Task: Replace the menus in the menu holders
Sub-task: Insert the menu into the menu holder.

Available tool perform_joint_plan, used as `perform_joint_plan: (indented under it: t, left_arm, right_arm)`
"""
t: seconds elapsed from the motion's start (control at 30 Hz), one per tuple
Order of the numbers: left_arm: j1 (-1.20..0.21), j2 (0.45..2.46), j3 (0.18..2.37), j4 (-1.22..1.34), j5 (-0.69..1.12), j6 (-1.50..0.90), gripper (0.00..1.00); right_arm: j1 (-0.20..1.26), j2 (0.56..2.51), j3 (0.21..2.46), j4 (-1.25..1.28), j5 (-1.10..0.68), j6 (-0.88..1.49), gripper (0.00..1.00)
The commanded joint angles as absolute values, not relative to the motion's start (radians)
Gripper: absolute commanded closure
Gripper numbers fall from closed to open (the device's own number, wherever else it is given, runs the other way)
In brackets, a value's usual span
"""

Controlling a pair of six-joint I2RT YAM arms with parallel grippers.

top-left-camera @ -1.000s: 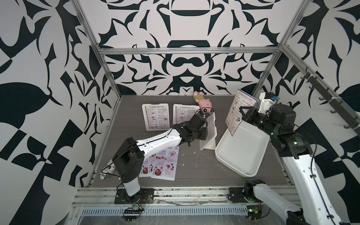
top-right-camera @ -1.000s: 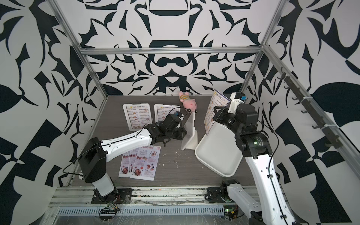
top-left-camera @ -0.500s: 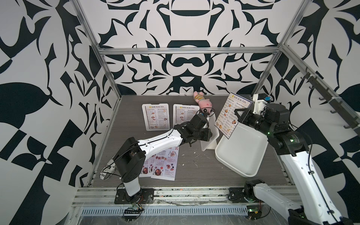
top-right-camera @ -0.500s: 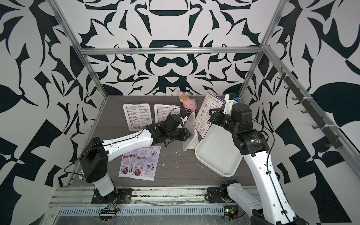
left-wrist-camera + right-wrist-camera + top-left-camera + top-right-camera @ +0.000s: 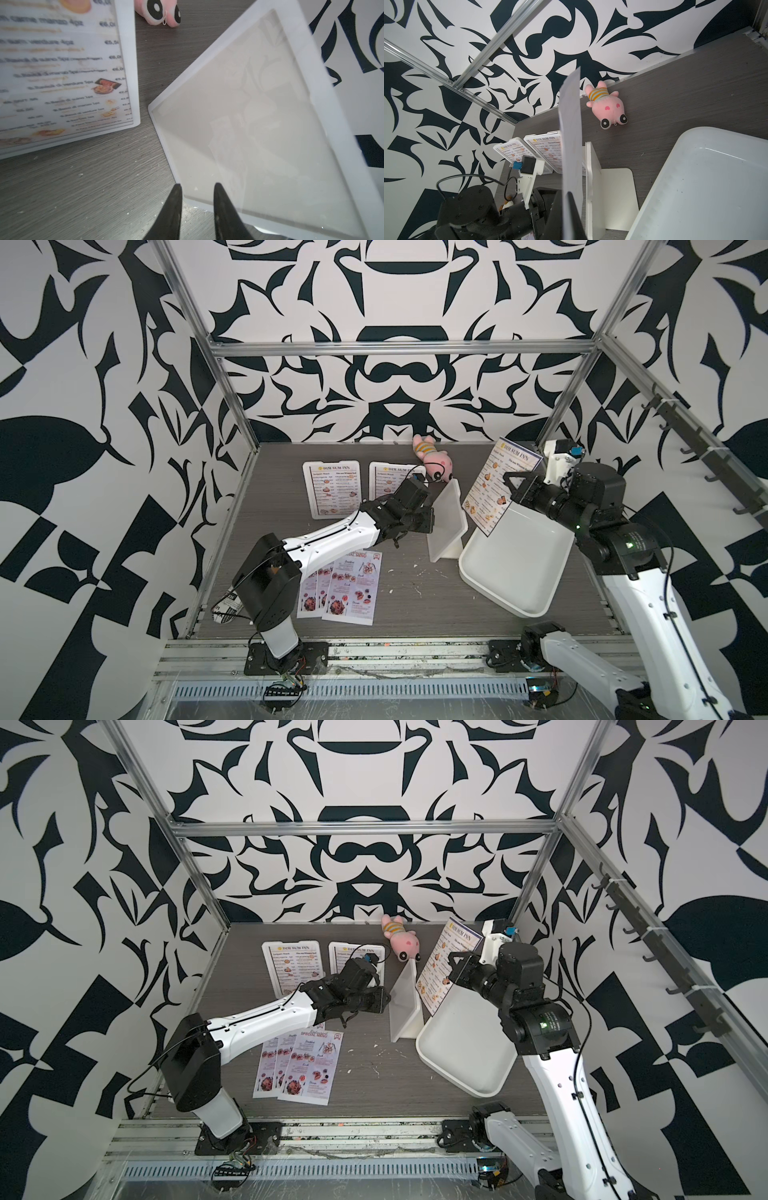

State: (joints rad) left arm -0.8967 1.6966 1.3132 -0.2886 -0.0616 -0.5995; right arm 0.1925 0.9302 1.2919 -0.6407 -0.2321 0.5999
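Note:
My right gripper (image 5: 510,491) is shut on a white DIM SUM INN menu (image 5: 494,485), which it holds tilted in the air just right of the empty white menu holder (image 5: 449,510). In the right wrist view the sheet (image 5: 571,135) is edge-on beside the holder's slab (image 5: 591,187). My left gripper (image 5: 196,186) is empty, just left of that holder. Two more holders at the back (image 5: 331,489) (image 5: 384,483) have DIM SUM INN menus in them. Three pink SPECIAL MENU sheets (image 5: 353,585) lie fanned on the table under the left arm.
A large white tray (image 5: 519,572) lies at the right, its far corner under the held menu. A pink plush toy (image 5: 432,456) lies by the back wall. White crumbs are scattered on the grey table (image 5: 407,593).
The right arm has carried the menu left toward the empty holder and turned its printed face more toward the camera. The left arm and the holder have each moved a little.

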Motion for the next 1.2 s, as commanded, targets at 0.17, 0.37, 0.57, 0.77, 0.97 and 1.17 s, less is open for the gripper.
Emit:
perform_joint_plan:
  t: [0.17,0.37,0.57,0.77,0.97,1.17]
  left_arm:
    - [-0.881,1.653,1.289,-0.321,-0.083,-0.585,0.71]
    - [-0.881,1.654,1.291,-0.323,-0.086,-0.584,0.71]
    - [-0.877,1.651,1.29,-0.324,-0.089,-0.583,0.71]
    - [-0.875,1.653,1.292,-0.325,-0.09,-0.583,0.71]
    - [-0.876,1.655,1.292,-0.322,-0.086,-0.583,0.71]
    - [-0.875,1.657,1.29,-0.321,-0.083,-0.583,0.71]
  right_arm:
    - [0.199,0.919,1.31,-0.643,-0.243,0.576,1.0]
    - [0.199,0.925,1.304,-0.644,-0.266,0.571,1.0]
    - [0.199,0.928,1.304,-0.653,-0.27,0.563,1.0]
    - [0.199,0.924,1.298,-0.641,-0.285,0.562,1.0]
    - [0.199,0.92,1.3,-0.633,-0.292,0.557,1.0]
    - [0.199,0.925,1.31,-0.622,-0.295,0.551,1.0]
